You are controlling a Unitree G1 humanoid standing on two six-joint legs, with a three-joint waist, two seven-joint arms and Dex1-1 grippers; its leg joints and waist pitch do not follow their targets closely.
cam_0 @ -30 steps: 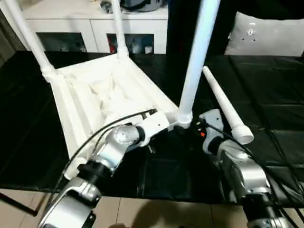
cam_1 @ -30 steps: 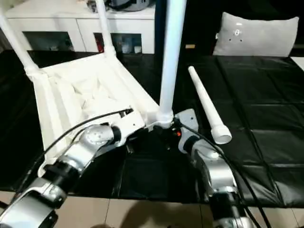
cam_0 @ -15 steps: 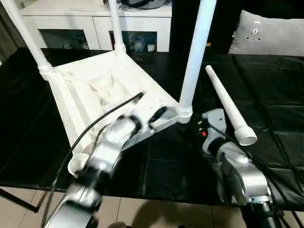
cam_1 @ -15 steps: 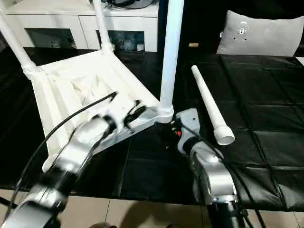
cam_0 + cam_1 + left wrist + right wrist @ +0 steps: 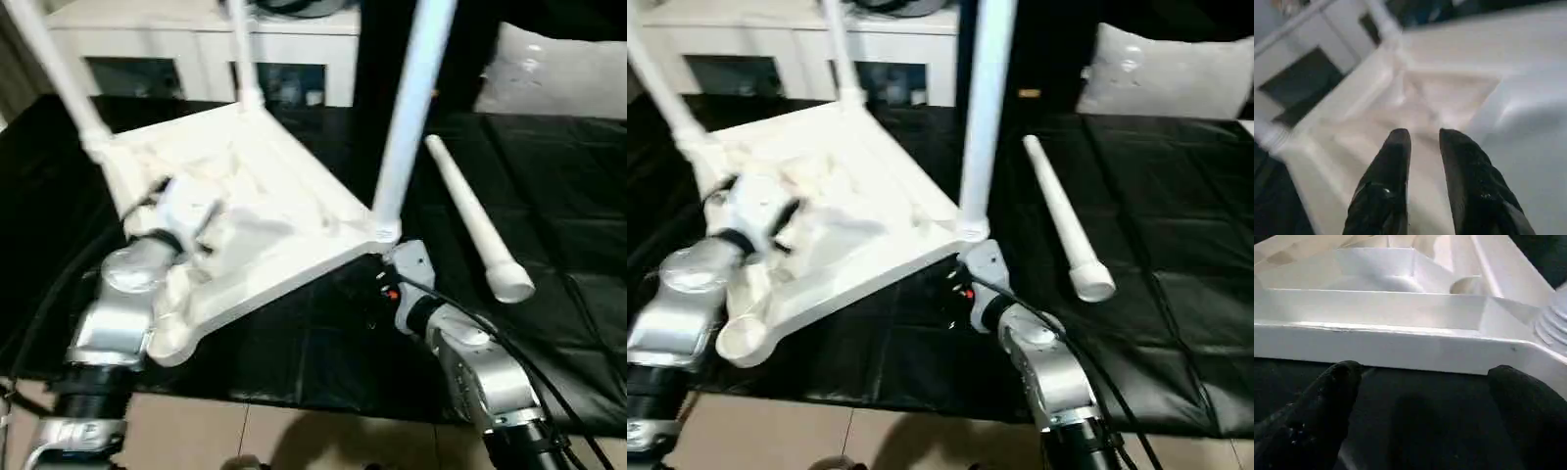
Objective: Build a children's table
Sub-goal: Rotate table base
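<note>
- Nearest to me, my right gripper [image 5: 1415, 396] sat low over the black work surface [image 5: 549, 196], just in front of the table top's near edge. Its two fingers [image 5: 1327, 396] were spread wide with nothing between them but the dark cover.
- The right forearm [image 5: 470, 362] reached in from the near edge, its wrist just beside the corner where the nearest standing leg [image 5: 407, 108] met the top.
- My left gripper [image 5: 1425, 142] hung over the ribbed underside of the table top [image 5: 284, 225], toward its left side. The fingers [image 5: 1396, 147] stood a narrow gap apart and held nothing.
- The table top lay upside down on the black cover, tilted, with an empty round socket [image 5: 167, 338] at its near-left corner.
- Three legs stood up from the other corners: the nearest one at the right corner, one at the left [image 5: 59, 69], and one at the far corner [image 5: 243, 49].
- A fourth leg [image 5: 470, 220] lay loose on the cover to the right of the top, apart from it, wide end toward me.
- Farthest back stood a white cabinet [image 5: 196, 54], and a grey cushion [image 5: 558, 73] lay at the far right.
</note>
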